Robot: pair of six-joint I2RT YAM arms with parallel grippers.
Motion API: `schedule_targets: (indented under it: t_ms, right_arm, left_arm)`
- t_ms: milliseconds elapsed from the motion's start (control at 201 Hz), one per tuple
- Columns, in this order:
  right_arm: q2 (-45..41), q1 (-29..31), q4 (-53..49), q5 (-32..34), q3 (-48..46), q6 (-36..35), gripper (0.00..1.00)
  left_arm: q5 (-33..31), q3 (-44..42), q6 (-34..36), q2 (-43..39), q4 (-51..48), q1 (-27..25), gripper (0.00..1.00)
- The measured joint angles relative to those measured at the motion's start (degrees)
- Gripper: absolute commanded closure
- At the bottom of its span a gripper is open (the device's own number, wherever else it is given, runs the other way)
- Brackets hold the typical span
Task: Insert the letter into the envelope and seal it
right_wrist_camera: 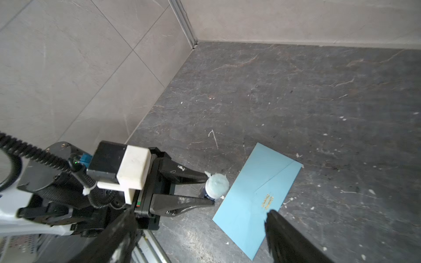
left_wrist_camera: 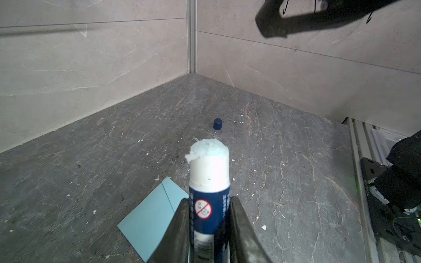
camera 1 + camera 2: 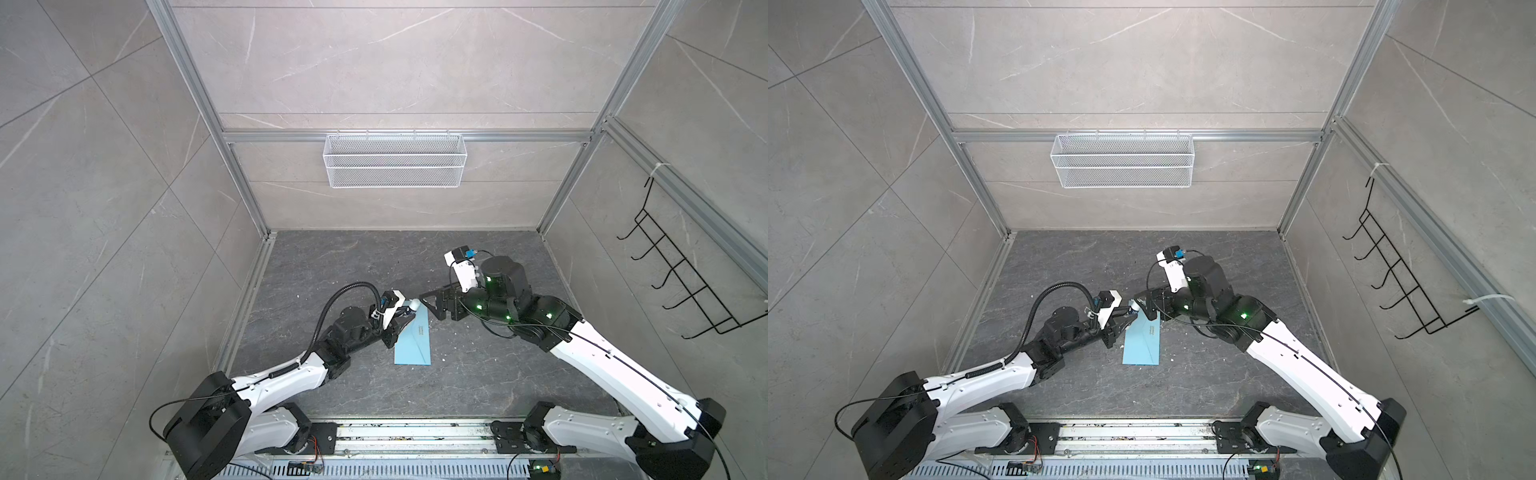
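The envelope lies flat on the table, lower centre in both top views (flap looks folded down). Light, limp paper, likely to slide: pin it near an edge. Left tool grips an uncapped glue stick; right tool spread wide, empty.

Top views look down from overhead; close wrist cameras, seemingly opposed, share the envelope.
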Motion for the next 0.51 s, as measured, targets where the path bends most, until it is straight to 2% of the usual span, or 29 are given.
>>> schedule_targets:
  t_ms: [229,508]
  right_arm:
    - [8.33,7.50,-8.63,16.09,7.48,-2.51,0.10]
    - [14.82,11.72,-12.22,26.29,12.79,-3.48,0.10]
  left_arm:
    - [-0.87,0.28,1.07,-1.44,-1.88,0.00,1.00]
    - [-0.81,0.28,1.01,-1.57,-1.33,0.00,1.00]
